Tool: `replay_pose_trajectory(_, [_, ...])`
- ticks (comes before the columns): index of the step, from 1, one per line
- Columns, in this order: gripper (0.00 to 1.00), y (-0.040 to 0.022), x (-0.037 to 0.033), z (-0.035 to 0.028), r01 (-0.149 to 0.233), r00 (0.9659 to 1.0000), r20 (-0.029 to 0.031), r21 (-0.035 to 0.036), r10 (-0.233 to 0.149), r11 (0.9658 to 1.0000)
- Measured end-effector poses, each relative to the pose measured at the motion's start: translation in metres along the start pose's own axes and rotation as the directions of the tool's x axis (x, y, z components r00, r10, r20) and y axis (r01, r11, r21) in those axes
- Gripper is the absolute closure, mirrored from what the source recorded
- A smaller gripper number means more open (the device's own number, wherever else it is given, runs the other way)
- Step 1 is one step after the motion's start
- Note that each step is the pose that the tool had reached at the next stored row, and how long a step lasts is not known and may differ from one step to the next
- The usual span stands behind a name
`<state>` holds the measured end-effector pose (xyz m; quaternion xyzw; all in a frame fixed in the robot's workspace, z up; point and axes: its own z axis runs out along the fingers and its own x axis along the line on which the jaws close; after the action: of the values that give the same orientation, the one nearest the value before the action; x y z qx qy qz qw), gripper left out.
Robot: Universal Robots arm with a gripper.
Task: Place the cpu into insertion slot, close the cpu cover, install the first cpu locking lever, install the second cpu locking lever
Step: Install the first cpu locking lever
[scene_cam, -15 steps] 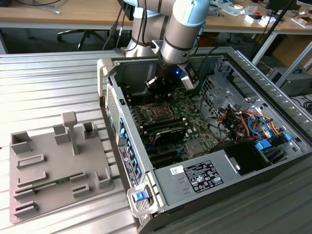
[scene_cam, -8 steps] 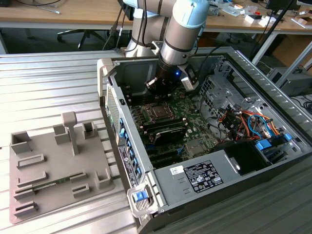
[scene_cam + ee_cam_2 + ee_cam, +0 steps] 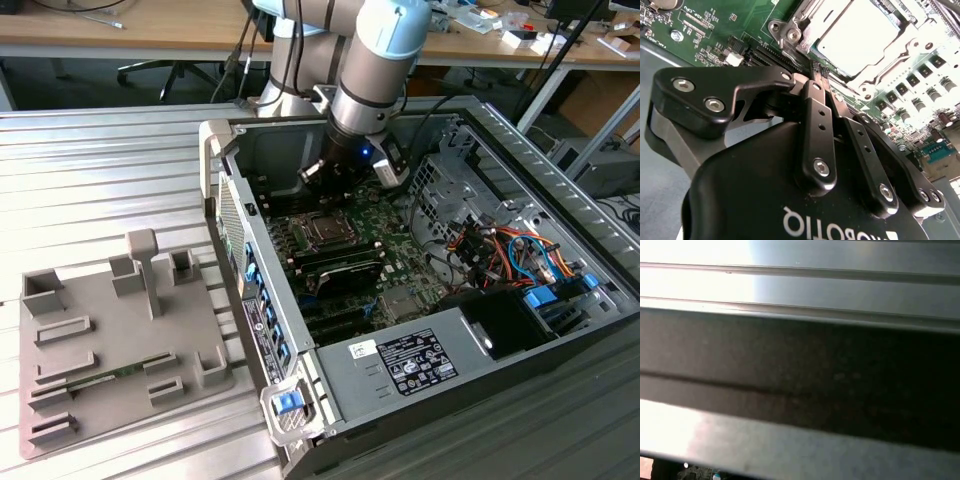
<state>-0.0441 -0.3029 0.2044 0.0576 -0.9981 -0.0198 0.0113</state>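
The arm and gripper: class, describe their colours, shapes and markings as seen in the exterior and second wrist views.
The arm is a round silvery-grey tube with pale blue joint caps, and a small blue light glows near its wrist. The gripper is matt black, with flat linked bars joined by silver hex screws and white lettering on its rounded body.

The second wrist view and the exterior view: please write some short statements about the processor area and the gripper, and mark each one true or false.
1. The small square cpu with the silvery metal top lies in the insertion slot. True.
2. The thin silvery metal cpu cover stands raised upright. False: it lies flat around the chip.
3. The black gripper has its fingers brought together near the socket's edge. True.
4. The gripper holds the cpu in the air. False: the chip sits in the socket.
5. The grey plastic fixture tray lies inside the open computer case. False: it lies outside, on the exterior view's left.
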Motion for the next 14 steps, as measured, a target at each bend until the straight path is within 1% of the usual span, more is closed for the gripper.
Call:
replay_pose_trajectory(3, [0.89,-0.0008,-0.0018,-0.0001,0.0,1.0,-0.0001,0.0002,0.0,1.0])
replay_pose_trajectory(6, [0.89,-0.0022,-0.0059,-0.0002,0.0,1.0,0.0,0.0001,0.0,1.0])
replay_pose_trajectory(14, [0.89,-0.0038,-0.0099,-0.0002,0.0,1.0,0.0002,-0.0004,0.0,1.0])
